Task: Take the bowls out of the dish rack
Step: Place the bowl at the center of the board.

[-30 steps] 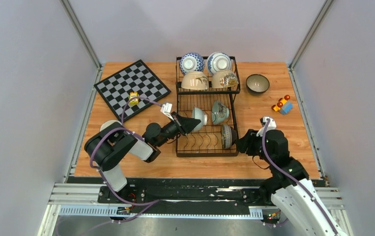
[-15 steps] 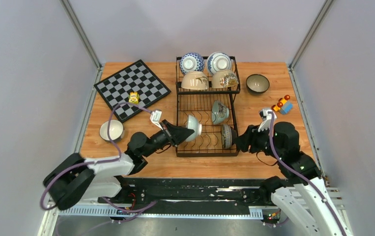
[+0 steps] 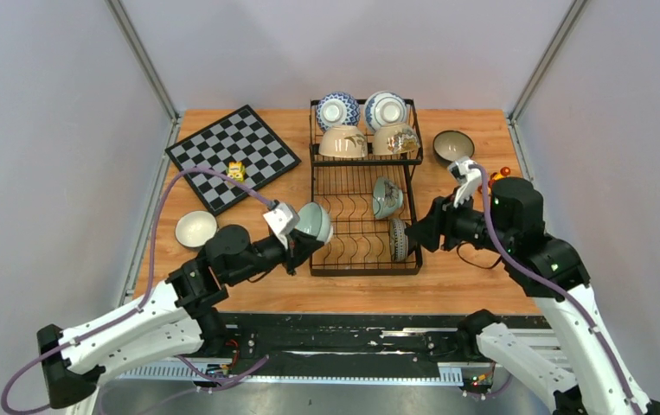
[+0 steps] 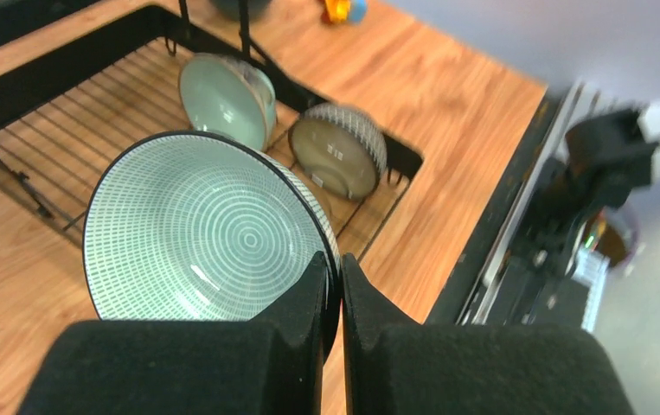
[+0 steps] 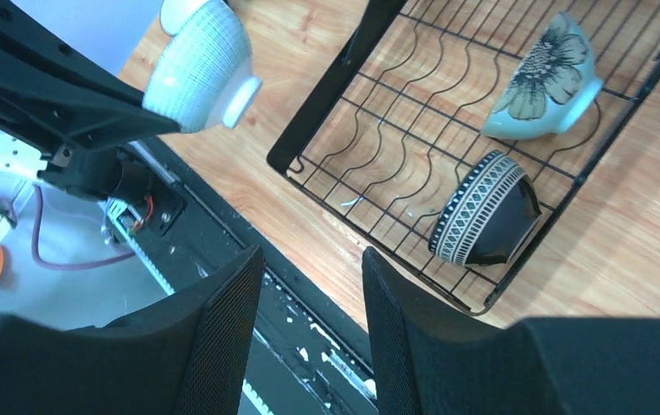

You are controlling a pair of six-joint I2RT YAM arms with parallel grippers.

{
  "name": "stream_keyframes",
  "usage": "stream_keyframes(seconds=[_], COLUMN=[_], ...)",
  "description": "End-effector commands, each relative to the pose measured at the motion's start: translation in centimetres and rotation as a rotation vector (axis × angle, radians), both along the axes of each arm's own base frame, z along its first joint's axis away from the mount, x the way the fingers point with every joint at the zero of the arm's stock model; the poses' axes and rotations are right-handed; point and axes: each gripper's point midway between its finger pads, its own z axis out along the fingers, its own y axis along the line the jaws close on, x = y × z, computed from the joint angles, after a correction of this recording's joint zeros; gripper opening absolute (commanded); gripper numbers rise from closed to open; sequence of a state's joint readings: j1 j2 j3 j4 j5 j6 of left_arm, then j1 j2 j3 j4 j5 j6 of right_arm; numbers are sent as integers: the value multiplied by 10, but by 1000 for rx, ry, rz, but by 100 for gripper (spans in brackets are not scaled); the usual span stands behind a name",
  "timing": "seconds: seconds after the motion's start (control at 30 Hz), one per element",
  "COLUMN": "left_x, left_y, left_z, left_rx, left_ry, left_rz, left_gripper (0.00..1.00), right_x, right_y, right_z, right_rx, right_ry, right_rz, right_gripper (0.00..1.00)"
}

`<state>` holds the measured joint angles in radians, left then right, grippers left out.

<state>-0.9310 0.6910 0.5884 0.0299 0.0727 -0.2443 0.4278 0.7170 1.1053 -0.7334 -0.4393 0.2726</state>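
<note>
Left gripper [image 4: 336, 264] pinches one pale teal bowl [image 4: 196, 229] by its rim just left of the dish rack [image 3: 362, 270], which holds four upper bowls [image 3: 337, 111] and two lower bowls [image 3: 387, 197], the right gripper [image 5: 311, 259] empty and agape beside its right edge, a beige bowl [image 3: 196, 229] and a dark bowl [image 3: 452, 147] on the table [image 3: 361, 292] either side.

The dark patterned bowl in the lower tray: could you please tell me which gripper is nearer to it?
Right. The right gripper hovers open just right of the dark patterned bowl; the left gripper is across the lower tray, shut on a teal bowl.
</note>
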Motion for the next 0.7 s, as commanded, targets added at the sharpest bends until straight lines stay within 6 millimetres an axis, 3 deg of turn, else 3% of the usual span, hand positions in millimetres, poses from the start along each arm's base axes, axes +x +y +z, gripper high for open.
stream_keyframes(seconds=[0.0,0.27,0.37,0.53,0.67], left_x=[-11,-22,-26,-35,-47], left_y=[17,5,0,-5,-10], left_z=[-11,6,-1,-18,-32], left_rx=[304,470,508,642,720], left_ry=[-228,-477,-505,-586,-633], left_rz=[-33,-130,-175,-244,-323], left_gripper=[0,0,0,0,0], right_x=[-4,3,4,9,10], right_y=[6,33,47,70,89], right_z=[-6,-5,-10,-2,0], right_rx=[-127,-259,-265,-213,-283], right_ry=[27,76,111,127,108], right_rz=[88,161,179,179,214], right_gripper=[50,51,52,56,63])
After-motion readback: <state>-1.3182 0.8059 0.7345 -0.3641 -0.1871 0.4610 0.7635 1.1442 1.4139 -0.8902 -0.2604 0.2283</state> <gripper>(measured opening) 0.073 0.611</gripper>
